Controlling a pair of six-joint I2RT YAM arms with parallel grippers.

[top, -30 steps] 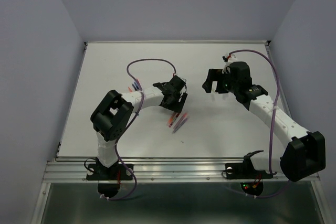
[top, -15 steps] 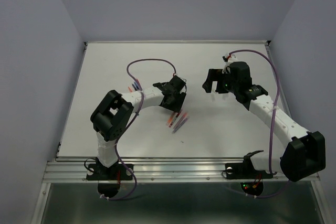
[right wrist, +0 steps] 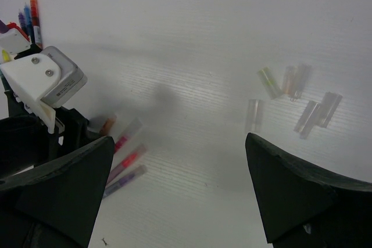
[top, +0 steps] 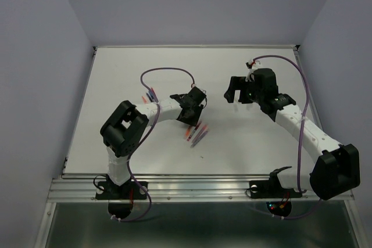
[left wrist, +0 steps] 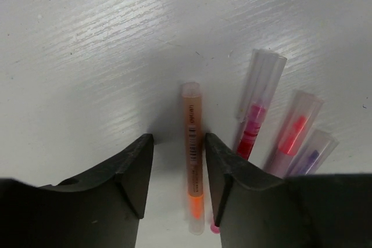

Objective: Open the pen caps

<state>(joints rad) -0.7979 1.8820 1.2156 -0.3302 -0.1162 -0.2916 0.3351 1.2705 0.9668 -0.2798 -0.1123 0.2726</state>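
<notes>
Two fingers of the left gripper straddle the orange pen on the table, not yet clamped. Clear, loose pen caps lie scattered near the wide-open right gripper.

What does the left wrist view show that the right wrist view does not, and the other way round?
Only the left wrist view: the orange pen lies between the left gripper's open fingers, its print visible. Only the right wrist view: loose clear caps on the table, a second group of pens at top left, and the right gripper wide open. Both: the pink pen, red pen and purple pen lying side by side.
</notes>
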